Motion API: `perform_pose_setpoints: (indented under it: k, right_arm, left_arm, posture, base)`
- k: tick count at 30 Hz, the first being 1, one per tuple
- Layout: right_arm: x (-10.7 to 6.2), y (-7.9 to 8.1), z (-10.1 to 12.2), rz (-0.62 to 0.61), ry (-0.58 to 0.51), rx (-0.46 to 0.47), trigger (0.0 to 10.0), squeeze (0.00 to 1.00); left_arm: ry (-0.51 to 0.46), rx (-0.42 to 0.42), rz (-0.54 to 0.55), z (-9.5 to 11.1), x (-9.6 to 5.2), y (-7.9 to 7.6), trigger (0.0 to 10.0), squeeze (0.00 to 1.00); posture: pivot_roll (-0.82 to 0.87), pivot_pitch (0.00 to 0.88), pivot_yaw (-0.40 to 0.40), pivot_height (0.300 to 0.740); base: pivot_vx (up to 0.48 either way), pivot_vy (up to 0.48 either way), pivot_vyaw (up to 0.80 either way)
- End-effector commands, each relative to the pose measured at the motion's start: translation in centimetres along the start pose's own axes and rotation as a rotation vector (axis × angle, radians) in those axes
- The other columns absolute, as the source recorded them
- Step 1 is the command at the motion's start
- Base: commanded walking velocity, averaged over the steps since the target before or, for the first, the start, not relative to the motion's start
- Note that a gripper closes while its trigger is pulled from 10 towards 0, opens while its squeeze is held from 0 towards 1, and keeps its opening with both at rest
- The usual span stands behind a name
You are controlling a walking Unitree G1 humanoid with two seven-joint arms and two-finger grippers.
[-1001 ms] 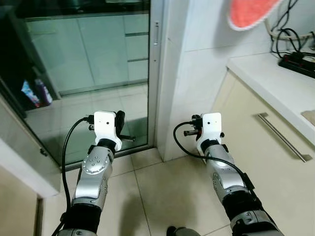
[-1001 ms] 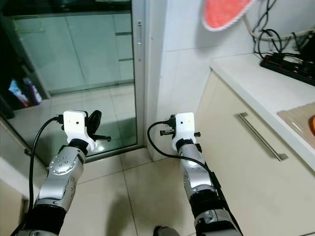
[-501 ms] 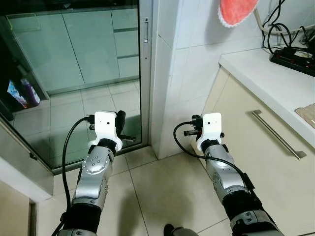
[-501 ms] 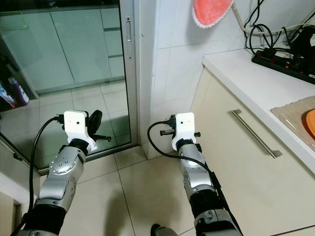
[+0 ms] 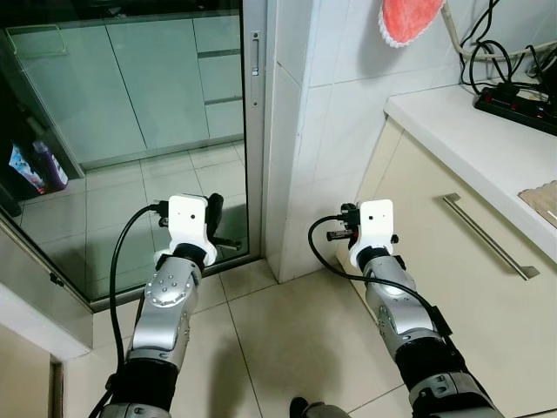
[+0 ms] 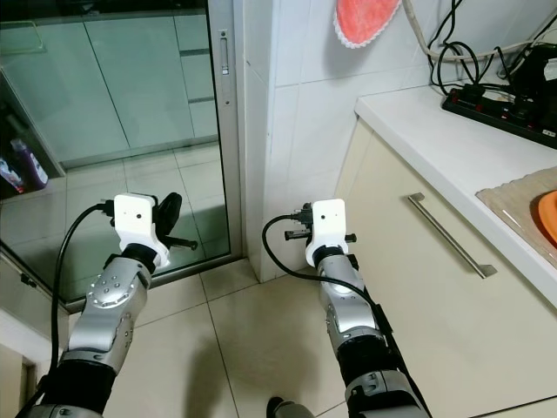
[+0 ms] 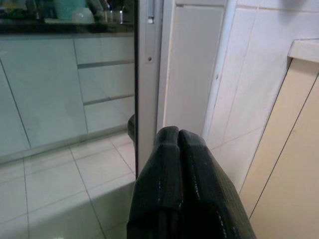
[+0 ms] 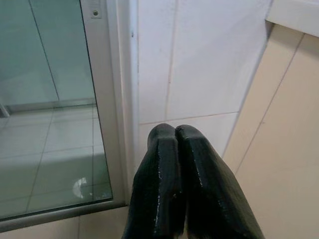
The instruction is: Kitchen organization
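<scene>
Left eye view is looking down at both arms, held out low over a beige tiled floor (image 5: 278, 340). The left gripper (image 7: 178, 137) is pointing at the metal frame of a glass door (image 5: 130, 131), and its two black fingers are pressed together with nothing between them. The right gripper (image 8: 174, 132) is pointing at the white tiled wall corner (image 5: 305, 139) just right of that door frame, and its fingers are pressed together too, with nothing in them.

To the right of the wall corner, a cream cabinet (image 5: 461, 287) is standing with a long silver handle (image 5: 487, 248) running slantwise across its front. A white counter (image 5: 470, 131) is sitting on top, with a black power strip (image 5: 518, 104) and tangled cords by the wall. A woven mat (image 6: 522, 205) with something orange (image 6: 548, 218) on it is getting cut off at the edge, so it is hard to tell what it is. A pink round thing (image 5: 409, 19) is hanging on the wall above, partly cut off. Behind the glass, bottles (image 5: 30, 165) are showing on the floor, too small to tell apart.
</scene>
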State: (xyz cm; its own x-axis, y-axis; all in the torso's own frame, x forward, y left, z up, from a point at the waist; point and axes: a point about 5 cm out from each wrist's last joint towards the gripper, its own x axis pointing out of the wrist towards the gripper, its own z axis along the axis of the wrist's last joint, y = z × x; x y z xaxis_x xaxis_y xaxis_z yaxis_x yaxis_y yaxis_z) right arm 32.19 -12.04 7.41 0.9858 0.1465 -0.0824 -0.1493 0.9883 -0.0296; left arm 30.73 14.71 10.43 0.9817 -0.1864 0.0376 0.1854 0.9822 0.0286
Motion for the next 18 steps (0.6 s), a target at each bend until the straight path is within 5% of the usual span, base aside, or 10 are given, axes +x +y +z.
perform_pose_setpoints:
  k: [1,18]
  right_arm:
    - [0.24,-0.37,0.20,-0.007,0.006,0.001,10.0,0.00]
    - [0.16,-0.41,0.18,0.003,0.001,-0.009,10.0,0.00]
  left_arm:
    - [-0.001,0.011,-0.015,0.01,0.25,-0.34,10.0,0.00]
    - [0.016,-0.013,-0.005,-0.57,0.08,-0.57,10.0,0.00]
  posture:
    - [-0.02,0.000,-0.014,0.740]
    - [-0.02,0.000,0.000,0.740]
  base:
    - [0.000,0.000,-0.69]
    - [0.000,0.000,-0.69]
